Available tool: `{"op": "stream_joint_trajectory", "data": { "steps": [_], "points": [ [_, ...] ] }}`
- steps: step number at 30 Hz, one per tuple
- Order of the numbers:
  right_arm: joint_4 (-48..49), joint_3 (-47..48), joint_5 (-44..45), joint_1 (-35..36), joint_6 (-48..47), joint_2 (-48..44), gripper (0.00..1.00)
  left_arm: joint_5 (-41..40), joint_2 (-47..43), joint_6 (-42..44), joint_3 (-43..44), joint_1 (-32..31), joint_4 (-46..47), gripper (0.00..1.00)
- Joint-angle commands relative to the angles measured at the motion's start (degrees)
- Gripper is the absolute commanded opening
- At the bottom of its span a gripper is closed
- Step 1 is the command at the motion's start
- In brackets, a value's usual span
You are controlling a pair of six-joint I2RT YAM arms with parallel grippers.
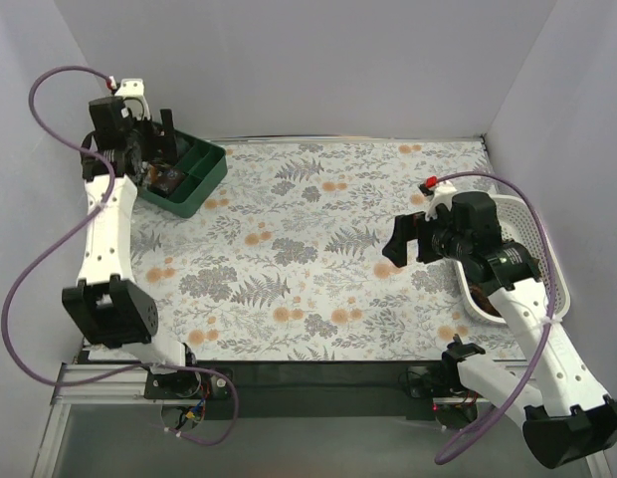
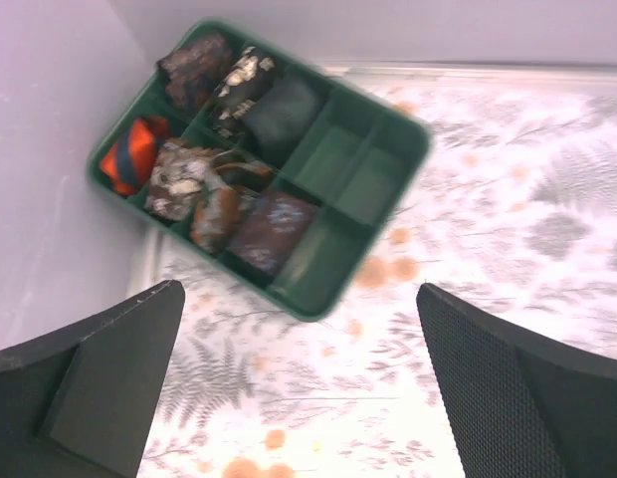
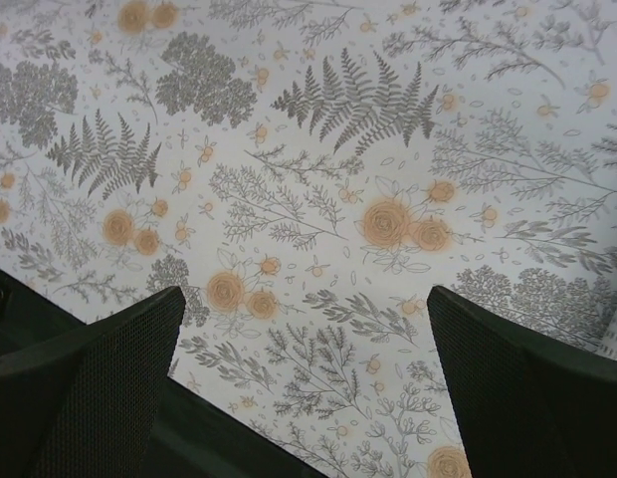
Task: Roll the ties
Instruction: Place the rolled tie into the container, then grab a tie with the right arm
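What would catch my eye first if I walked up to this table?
The busy fern-and-rose tablecloth fills the middle. In the far left corner a green tray holds rolled ties, one of them striped orange and blue, right by the wide-open left gripper. A white basket sits at the right edge.

The left arm (image 1: 102, 234) and right arm (image 1: 549, 347) share 1 build: long glossy white links joined by bulky matte black joint housings (image 1: 109, 311). A thin purple cable (image 1: 65, 69) runs in slack loops along each arm, with a small red tag (image 1: 111, 82) where it meets the white wrist bracket. The left gripper (image 2: 299, 289) and right gripper (image 3: 306, 291) each carry 2 black wedge-shaped fingers (image 3: 90, 388), faced with a fine mesh texture
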Motion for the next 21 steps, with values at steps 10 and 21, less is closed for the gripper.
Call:
{"op": "stream_joint_trajectory", "data": {
  "steps": [10, 21],
  "points": [
    [-5.65, 9.67, 28.61, 2.18, 2.71, -1.14, 0.98, 1.51, -43.66, -13.05, -33.02, -6.13, 6.21, 0.98],
    [-5.82, 11.09, 47.38, -9.4, 7.36, 13.09, 0.95, 2.83, -56.88, -12.79, -48.87, -18.0, 1.46, 0.97]
  ]
}}
